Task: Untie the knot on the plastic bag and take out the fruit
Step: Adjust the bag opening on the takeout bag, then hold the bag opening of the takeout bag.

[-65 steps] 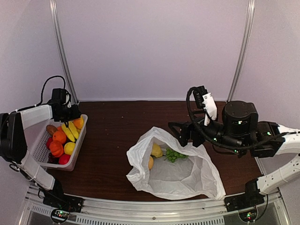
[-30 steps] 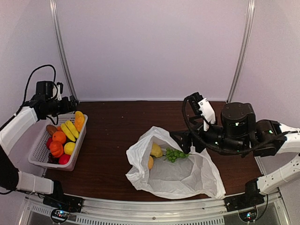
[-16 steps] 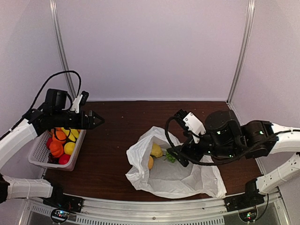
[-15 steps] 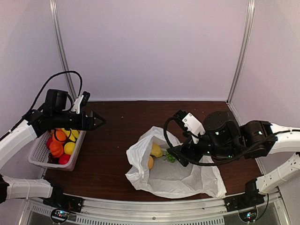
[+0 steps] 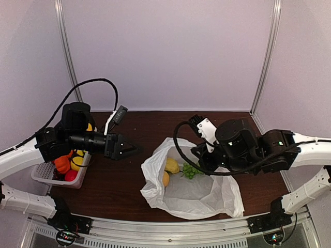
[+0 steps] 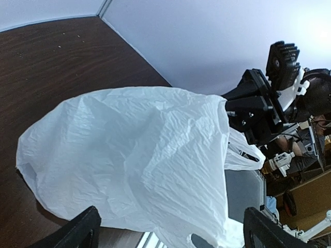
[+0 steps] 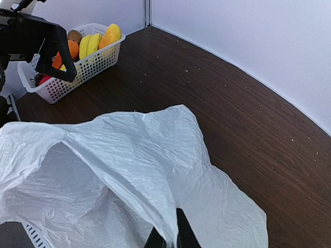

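Pinches bag [image 5: 196, 199] rim with right gripper [image 7: 166, 238], tips pressed together on the plastic. Holds left gripper [image 5: 132, 150] spread, hovering over table [image 5: 124, 183] left of bag. Shows bag lying open mid-table, yellow fruit [image 5: 172, 166] and grapes [image 5: 191, 170] inside. Shows basket [image 5: 41, 175] far left.

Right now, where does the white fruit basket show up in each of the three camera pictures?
Top external: the basket sits at the far left, about mid-height.
Left wrist: not in it.
Right wrist: the basket is in the upper left corner, with fruit inside.
Shared landmark: the plastic bag, visible in all three views.
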### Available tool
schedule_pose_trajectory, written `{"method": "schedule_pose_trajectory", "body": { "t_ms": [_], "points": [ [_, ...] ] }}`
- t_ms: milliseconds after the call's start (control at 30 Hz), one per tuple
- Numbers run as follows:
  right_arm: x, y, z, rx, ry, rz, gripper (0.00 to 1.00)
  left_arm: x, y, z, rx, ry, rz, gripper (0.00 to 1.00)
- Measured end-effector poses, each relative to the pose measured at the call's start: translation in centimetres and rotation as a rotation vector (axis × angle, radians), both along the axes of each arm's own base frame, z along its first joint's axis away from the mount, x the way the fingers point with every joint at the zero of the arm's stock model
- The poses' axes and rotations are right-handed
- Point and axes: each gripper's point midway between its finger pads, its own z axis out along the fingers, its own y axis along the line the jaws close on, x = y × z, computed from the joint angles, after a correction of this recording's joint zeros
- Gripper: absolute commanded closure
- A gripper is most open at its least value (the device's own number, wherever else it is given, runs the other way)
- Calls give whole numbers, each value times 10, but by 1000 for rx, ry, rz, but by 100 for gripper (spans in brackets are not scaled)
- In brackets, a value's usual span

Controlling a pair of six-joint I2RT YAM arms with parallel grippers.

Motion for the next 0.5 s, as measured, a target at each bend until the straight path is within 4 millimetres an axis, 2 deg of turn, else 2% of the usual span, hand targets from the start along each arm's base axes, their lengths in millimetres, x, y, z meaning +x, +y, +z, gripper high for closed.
{"method": "schedule_pose_trajectory", "body": {
  "t_ms": [167, 367, 433, 500],
  "points": [
    [5, -3, 3, 12, -11, -39, 100, -16, -31, -17, 25, 34, -79, 3],
    [8, -5, 6, 30, -20, -66, 100, -26, -49, -30, 66, 58, -125, 3],
    [9, -4, 8, 40, -21, -71, 100, -26, -51, -30, 69, 53, -124, 9],
    [10, -4, 9, 46, -24, -78, 100, -26, -51, -31, 73, 48, -123, 26]
  ]
}}
